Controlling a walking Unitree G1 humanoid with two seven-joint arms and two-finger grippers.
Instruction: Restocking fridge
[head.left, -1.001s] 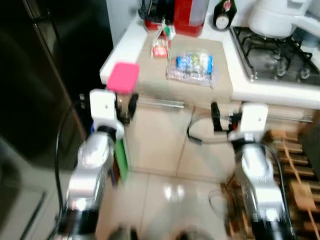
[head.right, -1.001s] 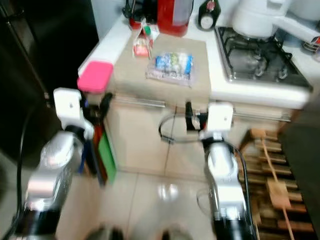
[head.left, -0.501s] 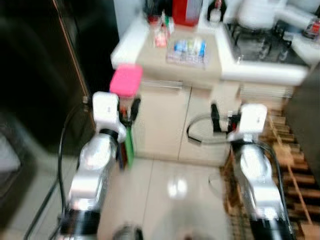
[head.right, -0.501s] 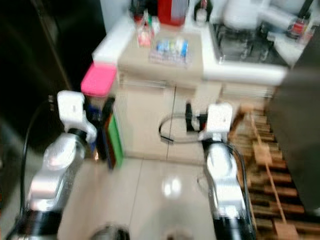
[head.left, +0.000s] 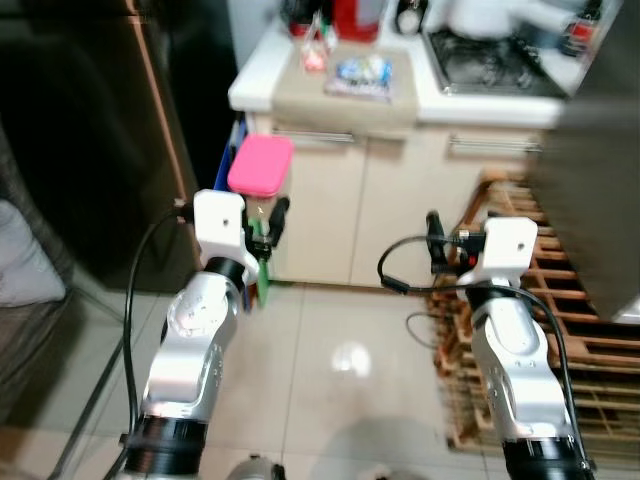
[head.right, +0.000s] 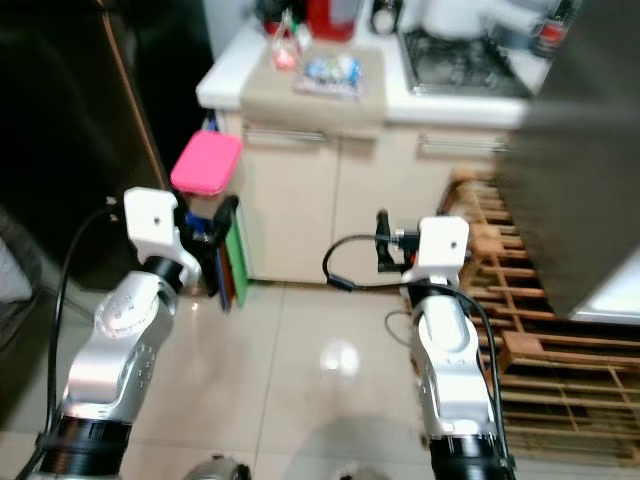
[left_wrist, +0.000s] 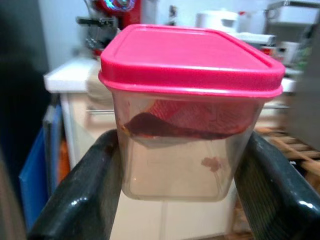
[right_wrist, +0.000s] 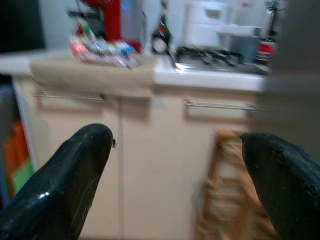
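Note:
A clear plastic container (left_wrist: 185, 145) with a pink lid (head.left: 261, 165) and some red food inside is held upright in front of me, my left gripper (head.left: 264, 218) shut on its sides. In the left wrist view both black fingers (left_wrist: 87, 192) press against the container's walls. My right gripper (head.left: 433, 240) is raised at about the same height, open and empty, pointing toward the cabinet doors (right_wrist: 150, 150). The dark fridge front (head.left: 90, 140) stands to my left.
Ahead is a cream counter (head.left: 330, 95) carrying a wrapped pack of small pots (head.left: 362, 72), a small packet, red appliances and a gas hob (head.left: 490, 65). Green and blue boards (head.left: 262, 283) lean beside the cabinet. A wooden slatted rack (head.left: 520, 310) and a grey panel (head.left: 590, 170) stand at right.
The whole view has drawn back from the counter, so the camera moved. Both arms keep their pose; the left gripper still holds the pink-lidded container.

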